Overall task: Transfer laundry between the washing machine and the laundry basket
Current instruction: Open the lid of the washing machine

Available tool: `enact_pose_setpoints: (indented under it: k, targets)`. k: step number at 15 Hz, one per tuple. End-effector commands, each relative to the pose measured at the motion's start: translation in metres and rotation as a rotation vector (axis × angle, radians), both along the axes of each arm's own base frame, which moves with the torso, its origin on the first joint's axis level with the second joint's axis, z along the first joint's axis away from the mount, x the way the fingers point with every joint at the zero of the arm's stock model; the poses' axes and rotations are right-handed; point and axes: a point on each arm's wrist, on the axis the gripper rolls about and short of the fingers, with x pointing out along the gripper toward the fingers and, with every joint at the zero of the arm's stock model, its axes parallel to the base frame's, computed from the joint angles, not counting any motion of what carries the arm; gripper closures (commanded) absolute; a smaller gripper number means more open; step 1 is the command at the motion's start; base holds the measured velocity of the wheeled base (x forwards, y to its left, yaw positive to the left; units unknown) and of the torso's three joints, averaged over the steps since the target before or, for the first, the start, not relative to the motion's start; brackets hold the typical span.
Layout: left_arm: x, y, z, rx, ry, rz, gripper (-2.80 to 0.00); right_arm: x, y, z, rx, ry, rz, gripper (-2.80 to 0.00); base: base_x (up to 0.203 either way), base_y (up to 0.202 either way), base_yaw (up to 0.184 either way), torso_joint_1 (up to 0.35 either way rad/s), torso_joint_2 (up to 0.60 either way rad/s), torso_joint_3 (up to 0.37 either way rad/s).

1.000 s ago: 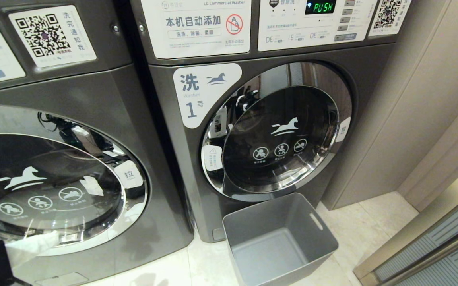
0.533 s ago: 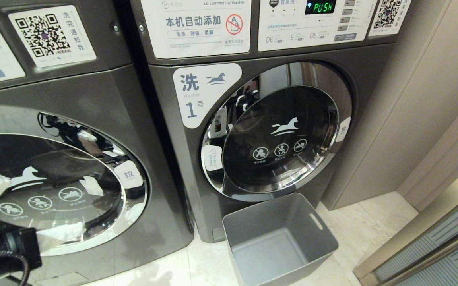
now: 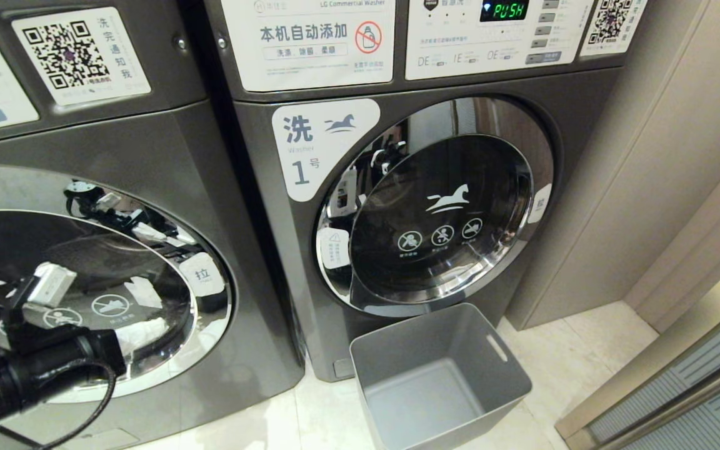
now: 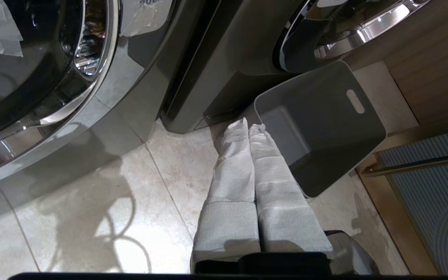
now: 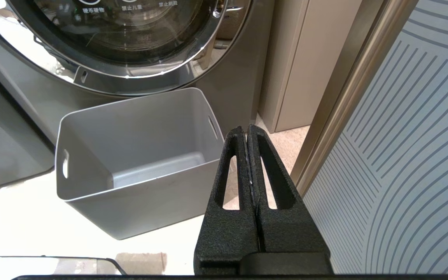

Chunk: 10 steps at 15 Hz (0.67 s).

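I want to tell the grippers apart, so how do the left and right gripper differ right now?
The left gripper has fingers wrapped in white cloth; the right gripper has bare black fingers with slots. The left gripper hangs beside the basket's near corner, in front of the two washers; the right gripper hangs at the basket's far side, by the striped panel. Both are shut and hold nothing.

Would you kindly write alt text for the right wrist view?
The shut black right gripper hangs over pale floor beside an empty grey laundry basket, which stands below the closed round door of a washing machine. A striped panel fills the other side.
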Motion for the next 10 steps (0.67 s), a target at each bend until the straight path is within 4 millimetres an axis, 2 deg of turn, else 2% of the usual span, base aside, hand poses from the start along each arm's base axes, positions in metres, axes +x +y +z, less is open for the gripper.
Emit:
enact_pose_setpoints:
  k: [1,10]
  targets:
    - [0.004,0.001,-0.017,-0.014,0.043,0.001,0.00,0.000,0.000,0.000,-0.001,0.000,0.000,0.00,0.000,0.000,0.000,0.000,0.00,0.000]
    - [0.019,0.006,-0.029,-0.026,-0.007,0.012,0.00,0.000,0.000,0.000,-0.001,0.000,0.000,0.00,0.000,0.000,0.000,0.000,0.00,0.000]
